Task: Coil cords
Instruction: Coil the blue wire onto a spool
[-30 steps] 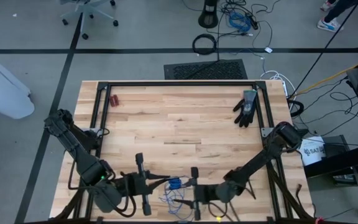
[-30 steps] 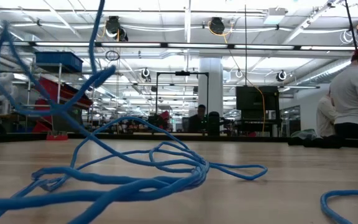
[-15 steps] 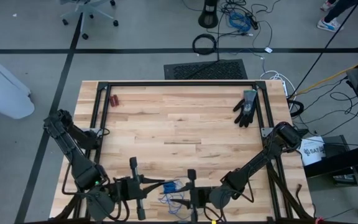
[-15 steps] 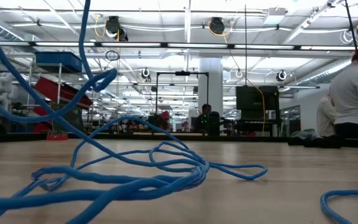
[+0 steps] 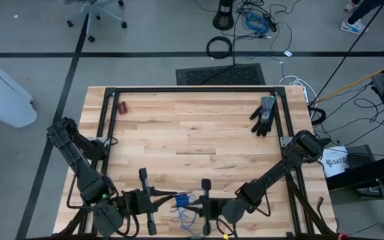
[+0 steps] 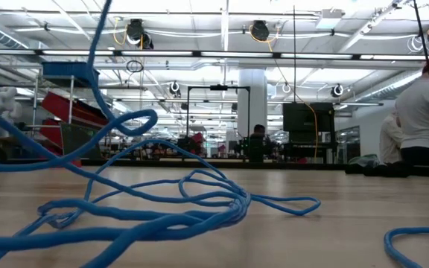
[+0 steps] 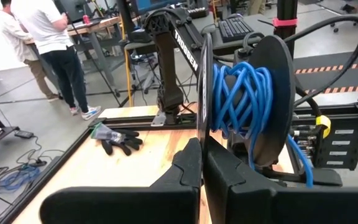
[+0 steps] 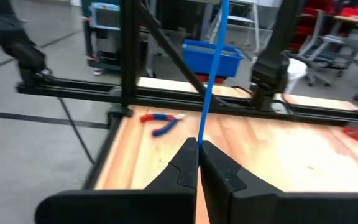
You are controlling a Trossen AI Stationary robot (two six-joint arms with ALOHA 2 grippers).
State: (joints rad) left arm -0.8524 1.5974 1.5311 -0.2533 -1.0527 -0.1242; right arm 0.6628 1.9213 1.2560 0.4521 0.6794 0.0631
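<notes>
From above, the cords (image 5: 185, 205) are seen wound on a spool held up between both sets of fingers. At desk level, limp, light loops sag. Left fingers (image 7: 201, 163) are closed, a blue coil just beyond. Right fingers (image 8: 197, 155) are clamped on a taut strand; any thin span could be pinched

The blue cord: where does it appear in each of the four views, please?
High view: the blue cord is on a spool over the table's near edge, between the left gripper and right gripper.
Low view: loose loops across the foreground.
Left wrist view: coils.
Right wrist view: taut strand.
Shared landmark: the black glove, also in the left wrist view.
</notes>
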